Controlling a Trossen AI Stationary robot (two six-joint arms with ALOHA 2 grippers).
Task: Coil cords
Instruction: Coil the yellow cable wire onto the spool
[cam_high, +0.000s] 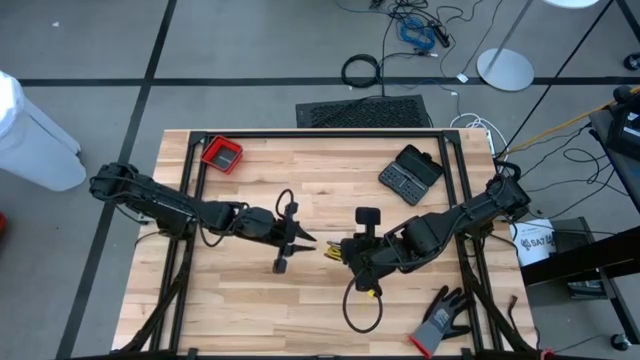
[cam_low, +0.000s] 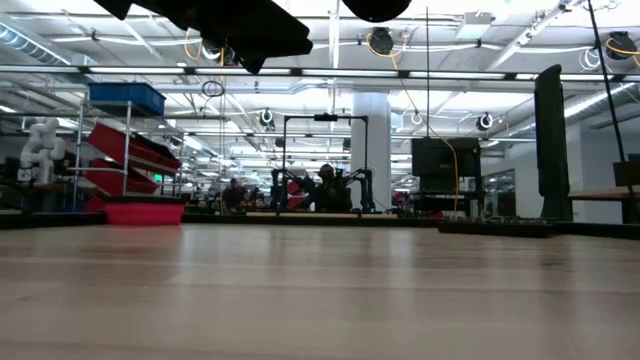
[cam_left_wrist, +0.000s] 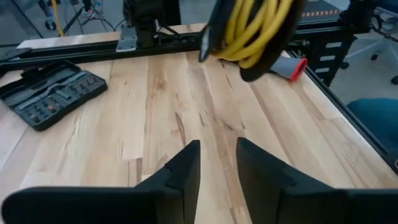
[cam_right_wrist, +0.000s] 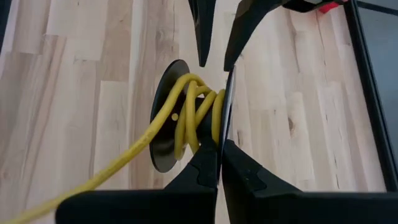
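Note:
A yellow cord (cam_right_wrist: 189, 115) is wound in several turns on a black spool (cam_right_wrist: 163, 134), which hangs above the table's middle. My right gripper (cam_right_wrist: 219, 163) is shut on that spool. The cord's free end (cam_right_wrist: 93, 179) trails away from the spool. My right gripper's own black cable hangs in a loop above the table, near of the gripper. My left gripper (cam_left_wrist: 217, 165) is open and level, just left of the spool (cam_left_wrist: 255, 31), with nothing between its fingers. Its fingertips (cam_right_wrist: 202, 37) point at the coil. My right gripper pinches the rim of the spool's thin black disc (cam_right_wrist: 226, 118) between its two fingers, at the edge nearest the wrist. The fingers slant down from the table's right. The spool is lifted clear of the table, with the yellow turns beside the fingers.
A grey-black glove with a red cuff (cam_high: 440, 320) lies at the near right. A black tool case (cam_high: 410, 172) lies at the far right and a red tray (cam_high: 222, 153) at the far left. Bare wood (cam_left_wrist: 155, 112) lies under and between the grippers.

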